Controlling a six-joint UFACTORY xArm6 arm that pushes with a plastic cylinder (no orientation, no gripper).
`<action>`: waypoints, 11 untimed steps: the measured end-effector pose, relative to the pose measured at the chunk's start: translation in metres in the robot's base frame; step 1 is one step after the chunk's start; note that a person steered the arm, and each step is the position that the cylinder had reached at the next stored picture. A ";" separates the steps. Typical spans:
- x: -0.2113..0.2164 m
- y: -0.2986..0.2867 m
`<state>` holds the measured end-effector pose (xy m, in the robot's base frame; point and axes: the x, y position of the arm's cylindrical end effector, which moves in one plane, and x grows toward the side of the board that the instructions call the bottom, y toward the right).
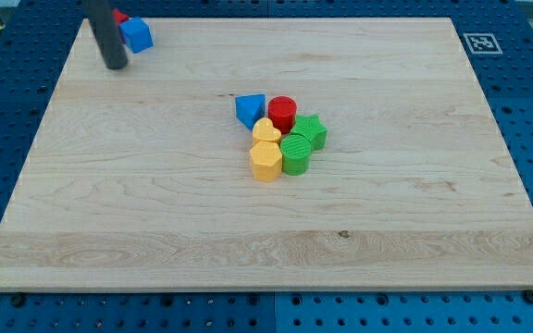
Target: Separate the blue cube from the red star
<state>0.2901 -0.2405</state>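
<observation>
The blue cube (pixel 138 34) sits near the board's top left corner. The red star (pixel 119 17) lies just to its upper left, touching it, and is mostly hidden behind my rod. My tip (pixel 116 66) rests on the board just below and left of the blue cube, close to it. I cannot tell whether the rod touches the cube.
A cluster sits at the board's middle: a blue triangle (pixel 250 109), a red cylinder (pixel 282 113), a green star (pixel 311 130), a yellow heart (pixel 266 131), a green block (pixel 296 153) and a yellow hexagon (pixel 266 161). The wooden board (pixel 155 213) lies on a blue pegboard table.
</observation>
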 end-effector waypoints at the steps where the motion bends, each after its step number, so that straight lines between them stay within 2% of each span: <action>1: -0.027 -0.047; 2: -0.049 -0.064; 4: -0.098 -0.037; 6: -0.089 0.018; 7: -0.089 0.033; 11: -0.048 0.073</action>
